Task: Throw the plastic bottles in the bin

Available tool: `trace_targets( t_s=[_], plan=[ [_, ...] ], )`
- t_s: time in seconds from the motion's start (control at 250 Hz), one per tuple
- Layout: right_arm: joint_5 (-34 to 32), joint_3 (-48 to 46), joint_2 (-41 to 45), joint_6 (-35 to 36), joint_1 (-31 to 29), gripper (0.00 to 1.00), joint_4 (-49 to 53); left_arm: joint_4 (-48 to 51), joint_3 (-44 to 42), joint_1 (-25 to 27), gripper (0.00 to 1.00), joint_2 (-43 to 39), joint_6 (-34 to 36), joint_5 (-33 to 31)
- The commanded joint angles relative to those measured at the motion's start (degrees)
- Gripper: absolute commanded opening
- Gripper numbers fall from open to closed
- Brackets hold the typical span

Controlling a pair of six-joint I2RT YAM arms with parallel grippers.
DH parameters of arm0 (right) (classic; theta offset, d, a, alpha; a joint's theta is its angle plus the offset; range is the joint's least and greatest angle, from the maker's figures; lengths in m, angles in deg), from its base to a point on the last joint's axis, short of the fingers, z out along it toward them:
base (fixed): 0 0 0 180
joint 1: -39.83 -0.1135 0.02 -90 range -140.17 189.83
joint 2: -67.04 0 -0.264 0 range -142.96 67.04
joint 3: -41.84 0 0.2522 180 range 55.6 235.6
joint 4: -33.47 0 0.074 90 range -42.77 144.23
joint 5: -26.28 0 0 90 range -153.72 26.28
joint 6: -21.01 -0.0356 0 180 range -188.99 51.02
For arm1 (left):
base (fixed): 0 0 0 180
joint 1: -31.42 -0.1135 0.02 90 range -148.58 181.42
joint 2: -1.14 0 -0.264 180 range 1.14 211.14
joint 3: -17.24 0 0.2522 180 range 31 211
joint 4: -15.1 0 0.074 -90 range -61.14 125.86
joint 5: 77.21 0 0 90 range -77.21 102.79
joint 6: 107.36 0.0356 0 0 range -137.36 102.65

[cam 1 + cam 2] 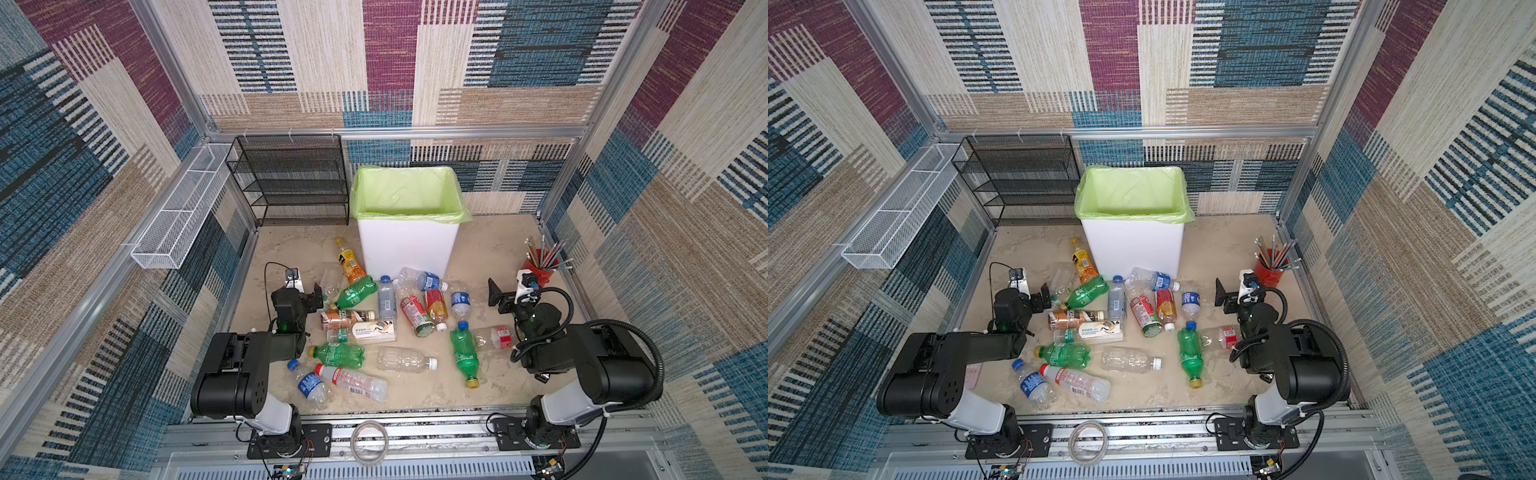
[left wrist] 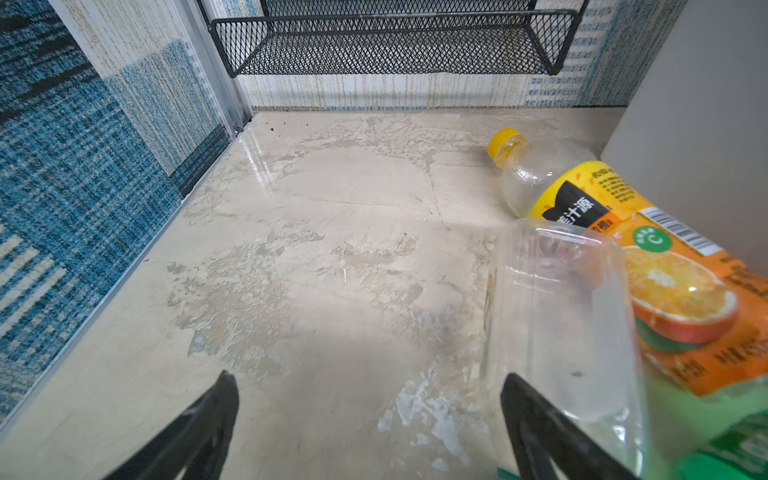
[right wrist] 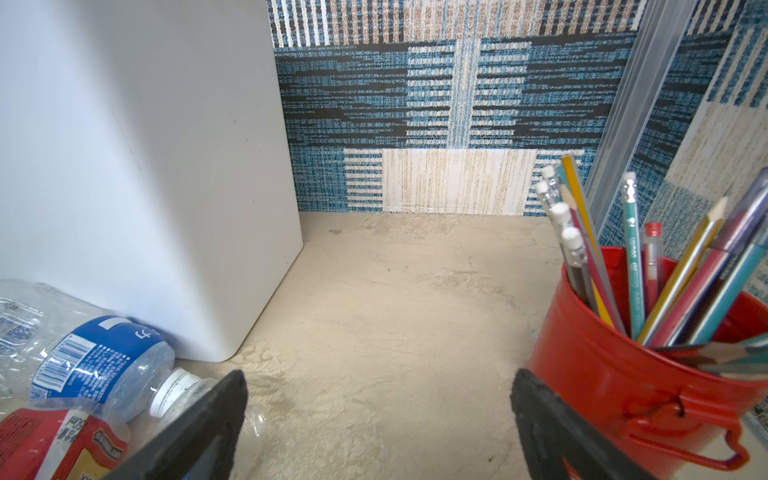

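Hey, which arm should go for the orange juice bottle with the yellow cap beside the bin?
Left. The open left gripper sits near the orange juice bottle, which shows in its wrist view; the open right gripper is over by the red pencil cup.

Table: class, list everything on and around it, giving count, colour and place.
Bottles: about fifteen, clear, green or brown, lying on the table before the bin.
Bin: one, white with green liner, back middle.
Rack: one, black mesh, back left.
Basket: one, white wire, left wall.
Cup: one, red, holding pencils, back right.
Tape roll: one, clear, front rail.
Left gripper: one, black, open, beside a clear bottle.
Right gripper: one, black, open, near the cup.
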State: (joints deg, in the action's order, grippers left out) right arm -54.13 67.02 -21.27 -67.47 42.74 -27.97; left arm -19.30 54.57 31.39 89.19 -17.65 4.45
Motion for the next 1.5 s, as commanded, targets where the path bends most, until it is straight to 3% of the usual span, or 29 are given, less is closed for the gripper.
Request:
trace_targets(
  t_s=[0.0, 0.08, 0.14, 0.184, 0.244, 0.328, 0.412, 0.604, 0.856, 0.936, 1.14, 1.36, 1.496],
  plan=[
    [-4.5, -0.06, 4.85, -1.5, -0.1, 0.96, 1.81, 2.1, 0.09, -0.64, 0.94, -3.33, -0.05, 3.15],
    [-9.53, 1.88, 13.68, -4.05, -0.17, 0.92, 12.94, 11.66, 1.98, -0.58, 0.89, -11.45, 0.31, 4.18],
    [-17.35, 6.63, 20.5, -14.65, -0.02, 0.89, 28.26, 24.87, 5.97, -0.58, 0.87, -18.18, -3.74, 1.44],
    [-19.09, 11.05, 23.89, -20.77, -0.04, 0.82, 39.58, 34.37, 9.83, -0.57, 0.85, -21.69, -6.85, 0.19],
    [-17.35, 17.11, 25.79, -26.04, -0.13, 0.72, 51.97, 44.93, 15.1, -0.58, 0.78, -24.39, -9.95, 1.03],
    [-16.63, 26.12, 25.34, -33.69, -0.28, 0.69, 69.15, 57.06, 21.73, -0.54, 0.69, -25.72, -18.0, 3.85],
    [-14.38, 34.75, 23.39, -35.29, -1.04, 0.62, 83.12, 68.08, 27.74, -0.25, 0.57, -25.65, -25.29, 8.19],
    [-11.65, 45.86, 20.51, -37.87, -1.34, 0.62, 111.11, 88.85, 35.68, 3.29, 0.53, -26.09, -31.02, 11.06],
    [-3.64, 47.16, 23.2, -50.39, -1.55, 0.66, 128.48, 97.74, 37.03, 6.4, 0.53, -32.88, -34.77, 12.88],
    [-0.68, 46.08, 22.96, -54.37, -2.65, 0.65, 130.38, 99.41, 38.42, 6.62, 0.54, -33.12, -34.93, 13.5],
    [3.59, 42.64, 21.69, -65.17, -5.73, 0.74, 133.78, 101.68, 40.46, 7.8, 0.55, -31.38, -35.26, 16.06],
    [5.28, 40.41, 20.13, -68.22, -7.84, 0.86, 134.57, 102.22, 40.31, 8.71, 0.54, -31.87, -35.57, 16.5],
    [4.87, 37.5, 20.01, -69.25, -7.93, 0.88, 132.98, 102.37, 39.84, 8.91, 0.54, -32.41, -35.93, 16.71]
  ],
)
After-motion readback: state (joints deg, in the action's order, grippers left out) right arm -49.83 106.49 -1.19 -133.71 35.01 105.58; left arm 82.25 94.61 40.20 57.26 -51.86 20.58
